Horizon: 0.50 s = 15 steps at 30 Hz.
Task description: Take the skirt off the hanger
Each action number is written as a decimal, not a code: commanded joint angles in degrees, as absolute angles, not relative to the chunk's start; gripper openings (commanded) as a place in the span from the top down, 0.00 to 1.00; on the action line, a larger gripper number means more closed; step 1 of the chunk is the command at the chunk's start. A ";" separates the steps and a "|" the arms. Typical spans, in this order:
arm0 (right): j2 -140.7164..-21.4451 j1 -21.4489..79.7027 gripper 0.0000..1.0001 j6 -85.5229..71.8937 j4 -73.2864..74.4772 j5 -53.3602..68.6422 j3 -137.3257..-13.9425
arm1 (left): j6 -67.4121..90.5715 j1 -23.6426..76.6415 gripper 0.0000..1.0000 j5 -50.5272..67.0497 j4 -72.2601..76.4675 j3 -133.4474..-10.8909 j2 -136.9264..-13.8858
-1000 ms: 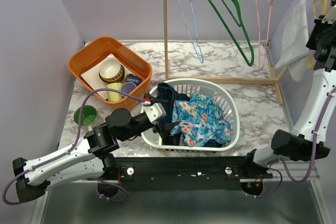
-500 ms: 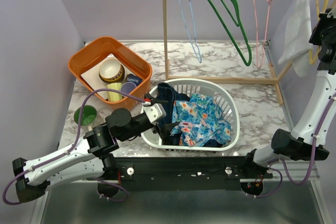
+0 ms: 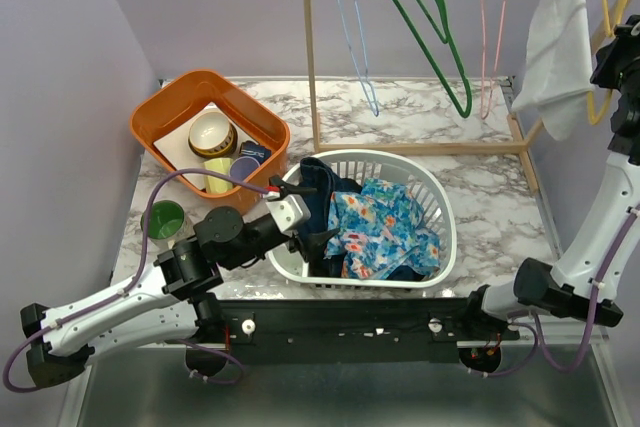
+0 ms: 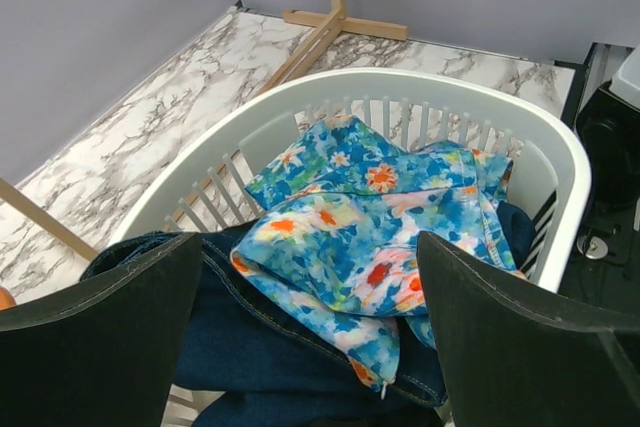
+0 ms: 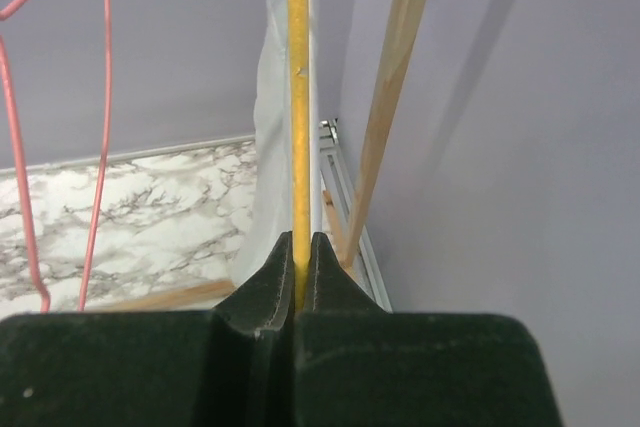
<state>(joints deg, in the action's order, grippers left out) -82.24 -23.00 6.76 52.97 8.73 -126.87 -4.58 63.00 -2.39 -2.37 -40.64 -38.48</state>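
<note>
The white skirt (image 3: pixel 555 47) hangs from a yellow hanger (image 3: pixel 603 105) at the right end of the rail. My right gripper (image 3: pixel 612 69) is raised beside it and is shut on the hanger's yellow wire. In the right wrist view the yellow hanger (image 5: pixel 297 97) runs straight up from between the pinched jaws of the right gripper (image 5: pixel 297 247), with the skirt (image 5: pixel 268 157) draped just behind it. My left gripper (image 3: pixel 308 215) hovers open over the near-left part of the white laundry basket (image 3: pixel 443 209); nothing is between the fingers of the left gripper (image 4: pixel 310 247).
The basket (image 4: pixel 565 152) holds a blue floral cloth (image 4: pixel 370 207) over dark denim (image 4: pixel 270 347). A wooden clothes rack (image 3: pixel 310 57) carries blue (image 3: pixel 357 37), green (image 3: pixel 432 22) and pink (image 3: pixel 488 47) hangers. An orange bin (image 3: pixel 158 119) of bowls and a green cup (image 3: pixel 163 219) stand at the left.
My right gripper has shut on the yellow hanger and lifted it; the skirt has risen and the other hangers have swung left. The left arm has stayed about where it was.
</note>
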 commanded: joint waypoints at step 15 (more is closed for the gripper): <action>-67.15 -23.47 0.99 -2.02 52.46 4.49 -113.21 | 4.39 63.02 0.01 -5.89 4.83 -55.19 -48.15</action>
<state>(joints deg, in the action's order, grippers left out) -69.10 -23.00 1.76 54.24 6.92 -113.84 1.56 63.00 -4.05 0.93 -52.25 -45.87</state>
